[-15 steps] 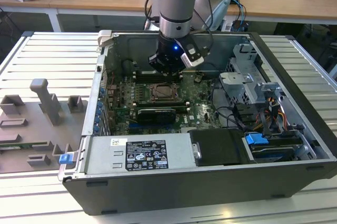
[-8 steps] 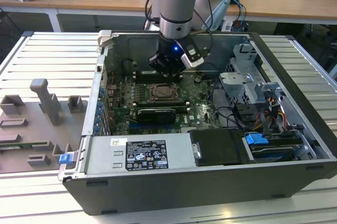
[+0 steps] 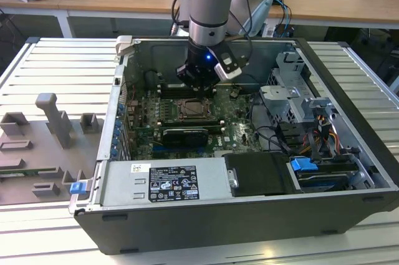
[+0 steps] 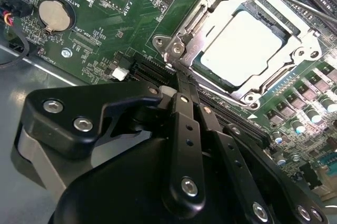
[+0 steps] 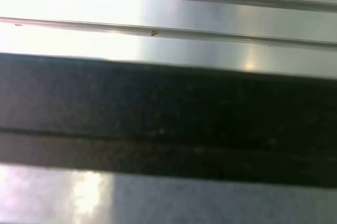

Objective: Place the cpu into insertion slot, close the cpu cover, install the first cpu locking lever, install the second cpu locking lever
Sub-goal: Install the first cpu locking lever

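Looking into the open computer case (image 3: 349,84), you see the cpu (image 4: 245,45) seated in its socket with the cpu cover (image 4: 184,34) closed flat around it. Your gripper (image 4: 181,84) hangs just beside the socket's corner, fingers pressed together, holding nothing.

Claw (image 4: 181,84) down, fingers pressed together

Silvery cpu (image 4: 243,48) seated under closed cpu cover (image 4: 181,38)
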Robot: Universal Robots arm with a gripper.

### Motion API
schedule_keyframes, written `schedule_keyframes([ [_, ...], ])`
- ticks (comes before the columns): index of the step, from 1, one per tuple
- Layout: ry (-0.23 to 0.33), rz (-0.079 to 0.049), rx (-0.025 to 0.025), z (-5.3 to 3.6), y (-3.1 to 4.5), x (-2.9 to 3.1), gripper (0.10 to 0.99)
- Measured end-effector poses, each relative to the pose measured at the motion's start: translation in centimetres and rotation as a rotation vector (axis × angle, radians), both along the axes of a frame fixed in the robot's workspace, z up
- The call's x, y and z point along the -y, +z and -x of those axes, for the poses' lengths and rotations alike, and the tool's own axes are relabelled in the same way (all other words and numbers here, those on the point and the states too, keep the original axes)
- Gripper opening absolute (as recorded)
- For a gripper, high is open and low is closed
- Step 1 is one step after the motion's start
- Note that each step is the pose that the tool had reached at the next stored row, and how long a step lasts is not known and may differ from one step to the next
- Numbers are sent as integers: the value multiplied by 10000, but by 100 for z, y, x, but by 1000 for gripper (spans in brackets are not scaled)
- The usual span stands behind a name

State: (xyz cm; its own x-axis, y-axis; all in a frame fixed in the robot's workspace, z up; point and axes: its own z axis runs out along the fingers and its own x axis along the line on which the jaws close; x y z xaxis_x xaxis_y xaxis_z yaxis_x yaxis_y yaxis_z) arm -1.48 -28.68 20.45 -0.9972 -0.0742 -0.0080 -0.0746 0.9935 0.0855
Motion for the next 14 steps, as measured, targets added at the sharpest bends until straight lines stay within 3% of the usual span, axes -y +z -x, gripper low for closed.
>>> schedule_keyframes([
  [4,0,70,1,0,-14,0,106],
  [11,-2,36,3,0,-33,-2,106],
  [13,1,31,4,-1,-5,-4,106],
  [14,0,36,1,-1,46,-4,106],
])
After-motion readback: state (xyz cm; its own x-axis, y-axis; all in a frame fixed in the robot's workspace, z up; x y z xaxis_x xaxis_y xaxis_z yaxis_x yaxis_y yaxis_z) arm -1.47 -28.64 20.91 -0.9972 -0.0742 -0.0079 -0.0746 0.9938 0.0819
